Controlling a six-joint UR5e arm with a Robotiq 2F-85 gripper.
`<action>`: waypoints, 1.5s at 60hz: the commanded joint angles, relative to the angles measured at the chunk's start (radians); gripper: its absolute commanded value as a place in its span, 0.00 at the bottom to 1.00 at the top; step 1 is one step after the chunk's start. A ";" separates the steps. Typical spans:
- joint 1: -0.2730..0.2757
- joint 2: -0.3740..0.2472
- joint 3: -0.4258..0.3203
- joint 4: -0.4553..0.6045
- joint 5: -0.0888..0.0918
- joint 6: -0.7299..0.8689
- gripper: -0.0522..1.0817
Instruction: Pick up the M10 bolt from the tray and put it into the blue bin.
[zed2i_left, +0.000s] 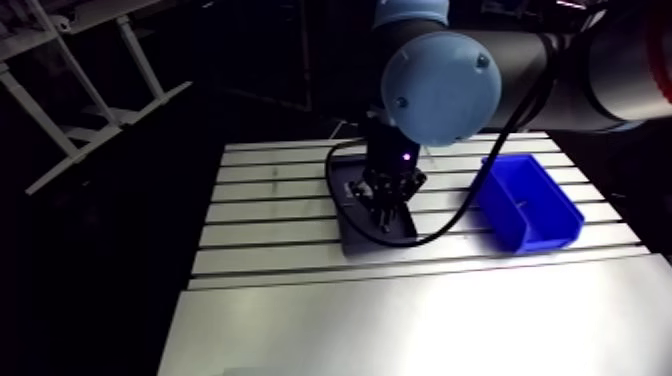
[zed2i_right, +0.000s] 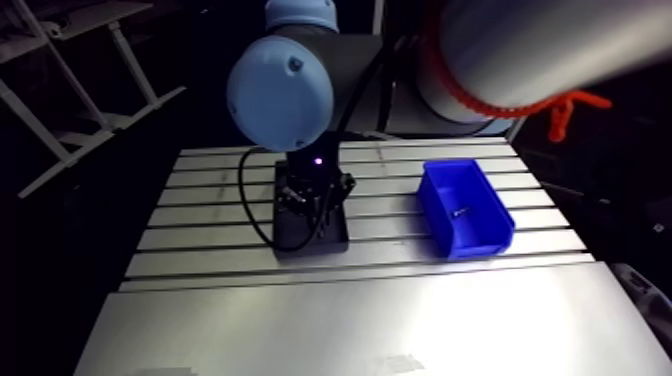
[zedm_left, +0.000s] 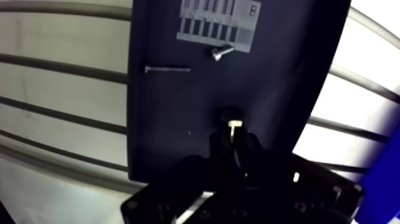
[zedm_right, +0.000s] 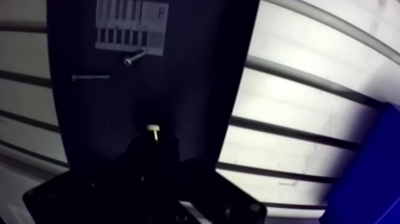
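Wrist view, looking down past the gripper (zedm_left: 235, 144) onto a black tray (zedm_left: 178, 119) that lies on the slotted aluminium table (zed2i_left: 280, 210). The gripper's two dark fingers (zedm_left: 253, 146) stand close together with the M10 bolt (zedm_left: 234, 126) between them. Its pale head shows just ahead of the fingertips and its shank runs back into the narrow gap, so the gripper looks clamped on the bolt. The dark fingers against the dark tray make the contact hard to confirm, and whether the bolt has left the tray floor cannot be told.

Farther ahead on the tray lie a short screw (zedm_left: 221, 52), touching the edge of a white label (zedm_left: 219, 21) printed with bars, and a long thin screw (zedm_left: 166, 69) off to one side. Both are well apart from the gripper.

Arm view: the gripper hangs low over the tray, and the blue bin (zed2i_right: 478, 243) stands well apart from it on the same table. A small fastener (zed2i_right: 458, 212) already lies inside the bin.

Judged from this, the bolt is a rigid steel part, heavy for its size, and not fragile. Its smooth or threaded round shank could roll or twist between flat pads. The firmest hold is across the shank, close under the head, where the weight sits.
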 joint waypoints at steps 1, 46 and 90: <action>0.000 0.000 0.000 0.000 0.000 0.000 0.79; -0.002 -0.032 -0.026 0.007 -0.021 -0.002 0.99; 0.008 -0.143 -0.152 0.213 -0.016 -0.066 0.99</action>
